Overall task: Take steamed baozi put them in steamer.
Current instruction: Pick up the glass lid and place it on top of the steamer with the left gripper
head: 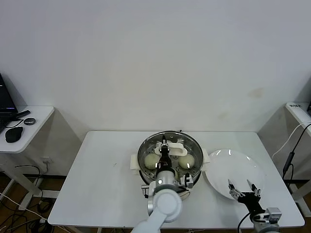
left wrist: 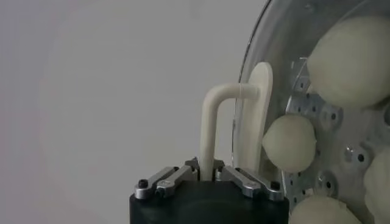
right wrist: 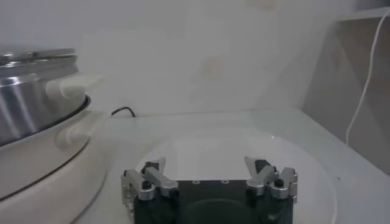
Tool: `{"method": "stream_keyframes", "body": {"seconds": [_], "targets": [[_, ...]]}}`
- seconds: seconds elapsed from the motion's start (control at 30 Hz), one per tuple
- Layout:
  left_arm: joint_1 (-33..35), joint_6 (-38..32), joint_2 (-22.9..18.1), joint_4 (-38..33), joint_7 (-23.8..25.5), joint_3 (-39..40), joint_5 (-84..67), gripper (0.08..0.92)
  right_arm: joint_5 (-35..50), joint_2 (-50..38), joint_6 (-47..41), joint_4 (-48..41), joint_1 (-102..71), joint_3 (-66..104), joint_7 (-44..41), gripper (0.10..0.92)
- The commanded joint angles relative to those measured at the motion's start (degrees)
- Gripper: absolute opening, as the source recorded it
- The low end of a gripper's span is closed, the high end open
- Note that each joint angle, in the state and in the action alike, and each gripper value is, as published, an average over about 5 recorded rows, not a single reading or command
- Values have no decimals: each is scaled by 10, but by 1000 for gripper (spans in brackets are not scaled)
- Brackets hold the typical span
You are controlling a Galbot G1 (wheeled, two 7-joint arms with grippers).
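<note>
The steamer (head: 146,148) stands mid-table, and two baozi (head: 152,160) (head: 186,161) show inside it in the head view. My left gripper (head: 164,148) is over it, shut on the white handle (left wrist: 210,131) of the glass lid (left wrist: 259,103). The lid covers the pot. Past the lid, the left wrist view shows several baozi (left wrist: 291,143) on the perforated tray (left wrist: 332,115). My right gripper (head: 243,188) hangs open over the front of the white plate (head: 228,165), holding nothing. In the right wrist view its fingers (right wrist: 206,170) stand wide above the bare plate (right wrist: 201,143).
The steamer's white side handle (right wrist: 70,85) points toward the plate. A black cable (right wrist: 122,112) lies behind the steamer. A side table (head: 39,116) with a mouse (head: 13,135) stands off to the left. A white shelf (head: 299,109) with cables stands at the right.
</note>
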Motion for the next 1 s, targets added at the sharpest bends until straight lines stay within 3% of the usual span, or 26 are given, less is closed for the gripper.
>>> {"method": "stream_keyframes", "body": {"seconds": [0.03,0.67,1.0], "targets": [[0,0,0,0,4,1,-1,181,-1,1,1,-1,1,0,0,823],[8,0,0,10,-22,-4,-2,181,-4,4,3,-1,0,-1,0,823],[7,0,0,3,-7,-1,7,181,-5,5,3,0,0,-1,0,823]]}}
